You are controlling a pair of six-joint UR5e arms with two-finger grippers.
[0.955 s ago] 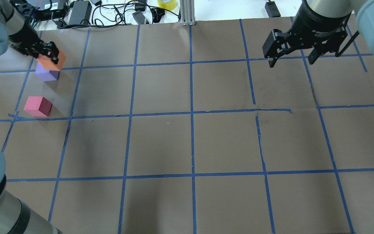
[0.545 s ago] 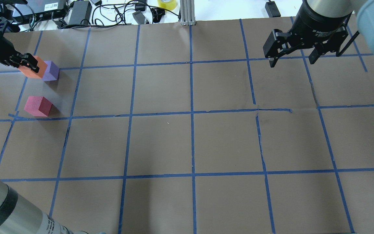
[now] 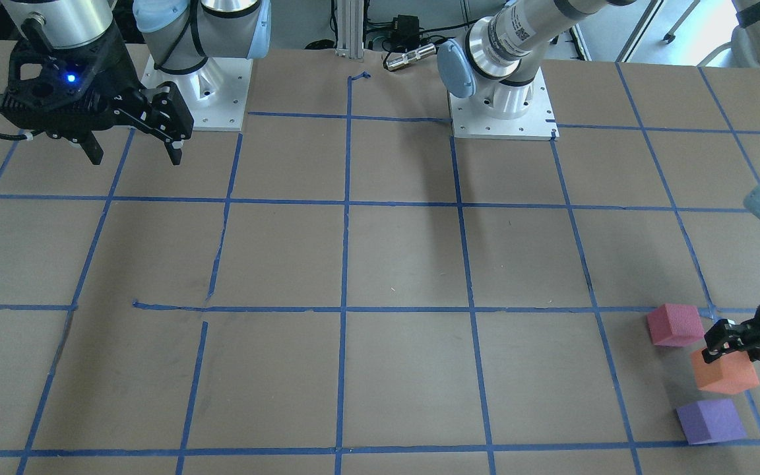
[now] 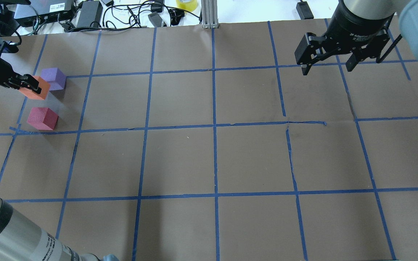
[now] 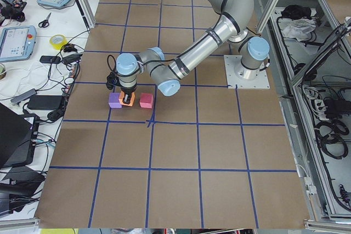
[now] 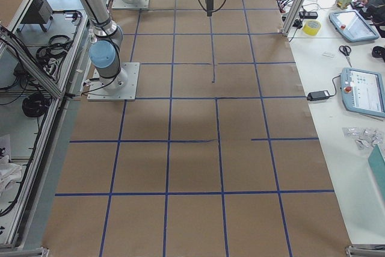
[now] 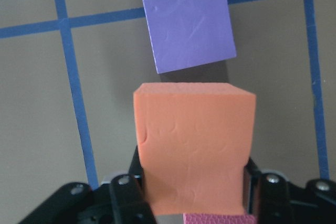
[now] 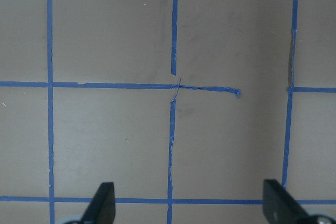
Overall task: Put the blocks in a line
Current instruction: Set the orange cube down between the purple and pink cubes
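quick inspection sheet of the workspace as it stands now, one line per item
surface: brown paper table with a blue tape grid, tape broken in places
job's things: orange block held between purple block and red-pink block, roughly in line
clutter: nothing seen on the paper; yellow tape roll beyond the far edge
grippers: left gripper shut on orange block; right gripper open, empty
cables: tangled cables beyond the far edge
surroundings: side bench with teach pendant and scissors
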